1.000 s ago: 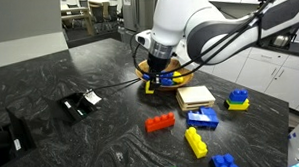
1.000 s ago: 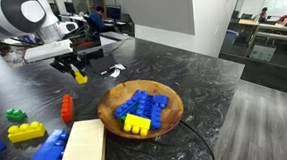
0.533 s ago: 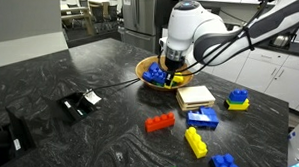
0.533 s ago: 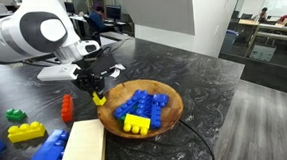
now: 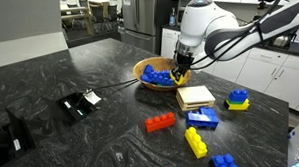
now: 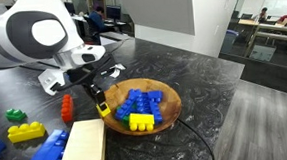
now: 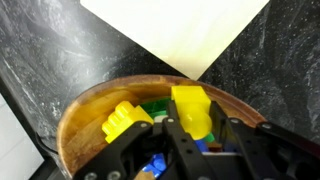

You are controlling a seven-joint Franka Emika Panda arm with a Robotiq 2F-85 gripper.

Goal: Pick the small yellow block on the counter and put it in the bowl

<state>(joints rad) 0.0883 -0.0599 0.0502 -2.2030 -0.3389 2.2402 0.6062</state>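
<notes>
My gripper (image 6: pixel 99 99) is shut on the small yellow block (image 6: pixel 103 108) and holds it just above the near rim of the wooden bowl (image 6: pixel 171 96), beside the pale wooden slab. In the wrist view the block (image 7: pixel 190 108) stands between the black fingers (image 7: pixel 132 150), over the bowl's rim (image 7: pixel 95 102). The bowl holds blue bricks, a yellow brick (image 6: pixel 141 119) and a green piece. In an exterior view the gripper (image 5: pixel 177 71) hangs at the bowl's (image 5: pixel 141 67) edge on the dark marbled counter (image 5: pixel 101 135).
A pale wooden slab (image 5: pixel 195 95) lies next to the bowl. A red brick (image 5: pixel 160 122), blue bricks (image 5: pixel 202 118), a long yellow brick (image 5: pixel 196 142) and a yellow piece topped with blue (image 5: pixel 237 99) lie around it. Black devices (image 5: pixel 80 103) with a cable sit further off.
The arm has carried the small yellow block across the counter to the bowl. It now hangs lower, at the bowl's rim by the wooden slab.
</notes>
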